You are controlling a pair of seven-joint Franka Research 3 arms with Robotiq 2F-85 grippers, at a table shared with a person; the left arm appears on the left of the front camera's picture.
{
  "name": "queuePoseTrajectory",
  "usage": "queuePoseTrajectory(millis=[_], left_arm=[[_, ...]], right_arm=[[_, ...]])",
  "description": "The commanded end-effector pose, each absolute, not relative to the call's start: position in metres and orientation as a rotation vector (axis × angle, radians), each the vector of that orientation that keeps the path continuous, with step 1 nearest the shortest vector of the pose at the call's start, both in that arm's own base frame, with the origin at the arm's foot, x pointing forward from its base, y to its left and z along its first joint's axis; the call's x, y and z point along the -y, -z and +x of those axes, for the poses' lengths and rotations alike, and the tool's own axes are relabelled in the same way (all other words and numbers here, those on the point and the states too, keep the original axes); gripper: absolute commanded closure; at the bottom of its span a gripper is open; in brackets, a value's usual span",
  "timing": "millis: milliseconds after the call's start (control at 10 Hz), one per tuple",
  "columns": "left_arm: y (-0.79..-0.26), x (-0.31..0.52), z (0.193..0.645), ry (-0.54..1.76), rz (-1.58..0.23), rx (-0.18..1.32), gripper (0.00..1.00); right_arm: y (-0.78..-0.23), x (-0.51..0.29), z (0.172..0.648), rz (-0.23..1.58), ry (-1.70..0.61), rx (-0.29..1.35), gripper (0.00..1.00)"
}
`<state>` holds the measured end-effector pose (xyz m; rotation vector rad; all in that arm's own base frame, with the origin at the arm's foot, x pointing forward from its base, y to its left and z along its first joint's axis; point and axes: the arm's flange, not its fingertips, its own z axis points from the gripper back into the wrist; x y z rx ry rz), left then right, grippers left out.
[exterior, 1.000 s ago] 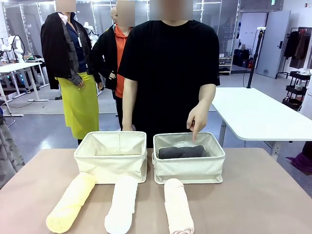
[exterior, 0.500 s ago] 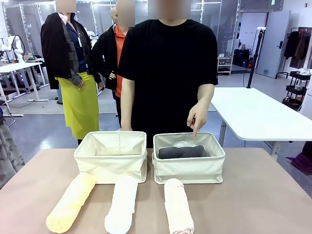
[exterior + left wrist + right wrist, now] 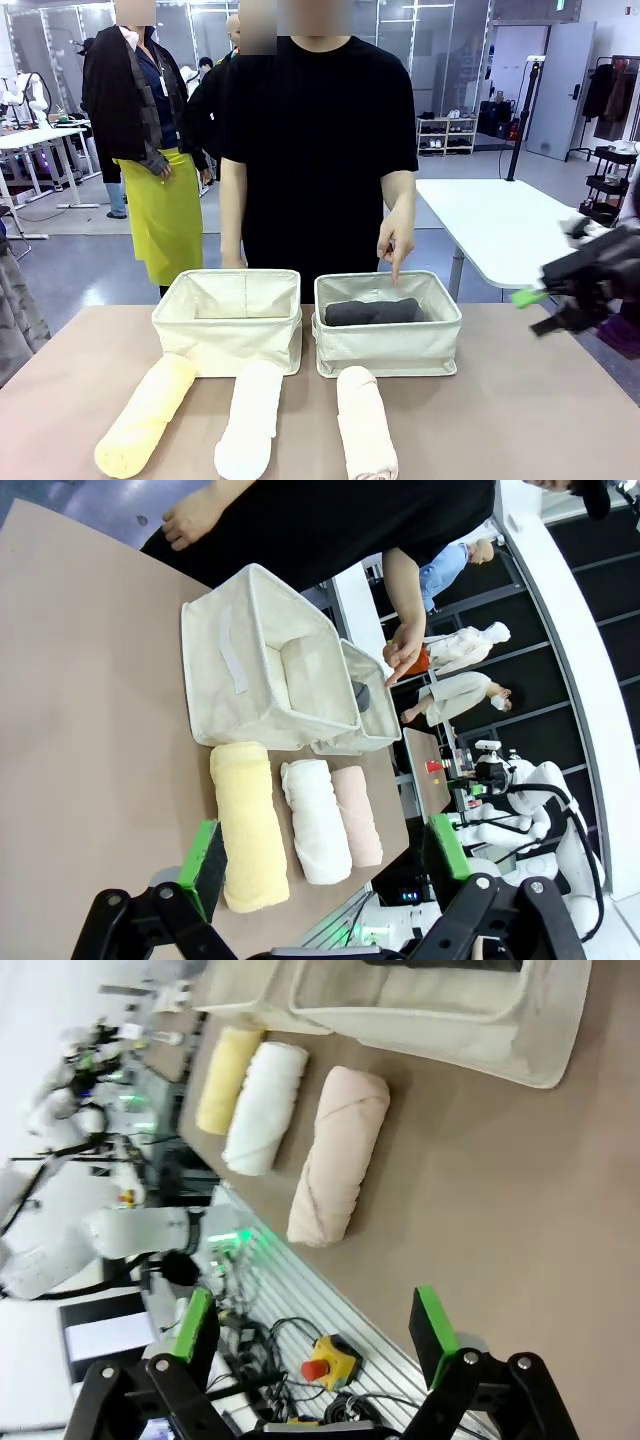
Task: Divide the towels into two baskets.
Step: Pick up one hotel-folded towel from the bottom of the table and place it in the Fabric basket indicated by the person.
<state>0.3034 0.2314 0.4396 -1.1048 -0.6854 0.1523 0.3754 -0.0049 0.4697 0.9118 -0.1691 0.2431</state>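
Two baskets stand far: left basket [image 3: 228, 335] looks empty, right basket [image 3: 388, 350] holds the grey towel [image 3: 372, 312]. Nearer lie yellow towel [image 3: 148, 413], white towel [image 3: 250, 417], pink towel [image 3: 365, 425]. With left gripper [image 3: 325, 855] and right gripper [image 3: 312, 1330] spread wide, empty, a shallow pinch may unroll one; a drop-off may hit the pointing hand [image 3: 397, 243].

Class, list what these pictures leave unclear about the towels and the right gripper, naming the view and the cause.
Dark grey towel: front view, underside hidden by the right basket's front wall; left wrist view, too small to make out.
Pink towel: front view, near end cut off by the bottom edge.
Right gripper: front view, motion-blurred, its fingers indistinct.
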Motion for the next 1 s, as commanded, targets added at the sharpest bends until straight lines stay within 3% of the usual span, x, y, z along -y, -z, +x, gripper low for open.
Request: queuePoseTrajectory(millis=[0,400,900], left_arm=[[-0.442,-0.234,0.303,-0.148,-1.126,0.702,0.0],[-0.442,-0.234,0.303,-0.148,-1.126,0.702,0.0],[-0.442,-0.234,0.303,-0.148,-1.126,0.702,0.0]], right_arm=[[-0.47,-0.066,0.378,0.744,-0.147,0.157,0.04],[-0.452,-0.204,0.367,0.503,-0.127,0.197,0.04],[-0.394,-0.281,0.348,0.188,-0.129,0.216,0.04]])
